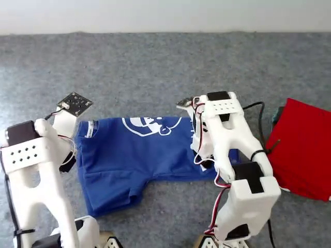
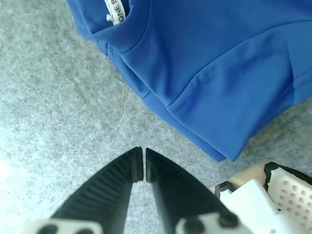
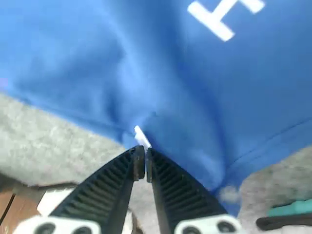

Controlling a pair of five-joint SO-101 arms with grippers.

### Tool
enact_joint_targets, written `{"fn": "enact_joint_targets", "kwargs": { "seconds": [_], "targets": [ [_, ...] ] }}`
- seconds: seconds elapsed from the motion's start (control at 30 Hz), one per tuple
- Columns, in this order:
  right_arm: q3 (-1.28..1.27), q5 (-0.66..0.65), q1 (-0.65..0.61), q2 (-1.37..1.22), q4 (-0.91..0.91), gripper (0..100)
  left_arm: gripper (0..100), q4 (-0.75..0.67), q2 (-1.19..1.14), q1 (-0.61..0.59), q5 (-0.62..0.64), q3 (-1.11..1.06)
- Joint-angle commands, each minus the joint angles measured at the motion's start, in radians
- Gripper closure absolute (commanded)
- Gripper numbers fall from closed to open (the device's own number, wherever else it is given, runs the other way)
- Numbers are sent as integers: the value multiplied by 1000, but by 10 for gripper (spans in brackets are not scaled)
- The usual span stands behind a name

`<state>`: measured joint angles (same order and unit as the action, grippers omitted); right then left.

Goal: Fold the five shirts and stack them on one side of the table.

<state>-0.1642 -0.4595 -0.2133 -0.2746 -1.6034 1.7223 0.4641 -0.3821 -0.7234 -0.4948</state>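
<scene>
- The left claw (image 2: 144,152) is clenched. Its two black fingers meet at the tips, and we see nothing between them.
- It hangs over bare grey table (image 1: 155,62) and touches no cloth.
- The blue shirt (image 1: 134,155) lies just beyond those tips, apart from them. The nearest part is the edge of one sleeve; its collar, with the white label (image 2: 114,9), is farther off.
- The right claw (image 3: 142,148) is also clenched, and its tips sit right on the edge of the blue shirt.
- The cloth gathers into small creases at that spot, and a small white scrap (image 3: 141,135) sticks out just past the tips. We take this as the claw grasping the shirt's edge.
- In the high view the blue shirt lies spread in the middle of the table, collar towards the left arm. Its white print (image 1: 150,125) faces up along the far edge.
- The right arm stands over the shirt's end opposite the collar. The left arm stands beside the collar end.
- The red shirt (image 1: 302,150) lies folded near the table's right side, beside the right arm and apart from the blue shirt.
</scene>
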Motion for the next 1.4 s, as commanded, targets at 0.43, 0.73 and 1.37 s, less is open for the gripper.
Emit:
{"fn": "enact_joint_targets", "kwargs": {
  "seconds": [0.43, 0.73, 1.37],
  "targets": [
    [132, 5, 147, 15, -87, 988, 986, 0, 0, -3, 0, 45],
    [152, 9, 133, -61, -120, 988, 986, -74, -8, 2, 34, 39],
    [407, 6, 176, -251, 352, 987, 985, -506, -11, 331, 417, -380]
  ]
}}
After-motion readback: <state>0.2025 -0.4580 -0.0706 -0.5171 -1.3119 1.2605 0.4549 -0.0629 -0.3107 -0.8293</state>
